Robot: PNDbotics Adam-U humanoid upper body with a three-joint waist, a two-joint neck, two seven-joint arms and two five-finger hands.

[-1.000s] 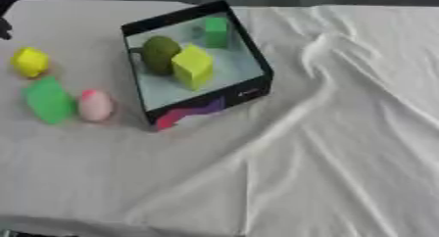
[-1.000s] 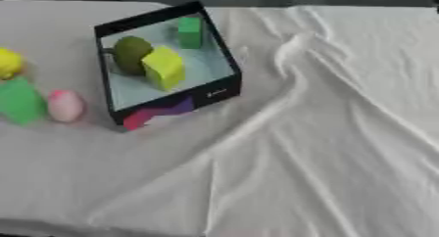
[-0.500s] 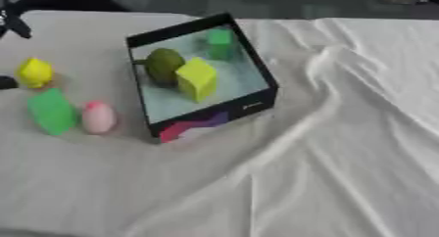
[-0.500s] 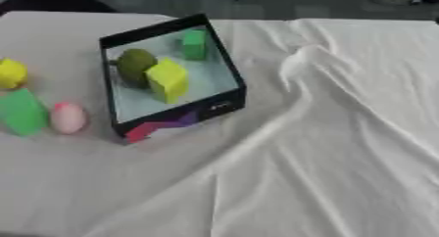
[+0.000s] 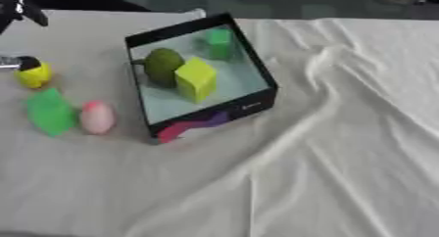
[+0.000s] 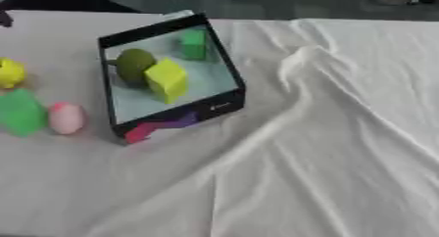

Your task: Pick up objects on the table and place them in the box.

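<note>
at the far left edge of the left eye view, your left robot hand point(image 5: 19, 10) has come in over the counter point(image 5: 257, 192) since a second ago, dark fingers near the yellow piece point(image 5: 34, 76); it is open. that piece looks like your next pick. the green block point(image 5: 50, 111) and pink egg point(image 5: 96, 117) lie beside the box point(image 5: 257, 91).

in the right eye view, the box holds an olive ball point(image 6: 135, 64), a yellow cube point(image 6: 166, 80) and a small green block point(image 6: 194, 43). your right robot hand shows nowhere.
</note>
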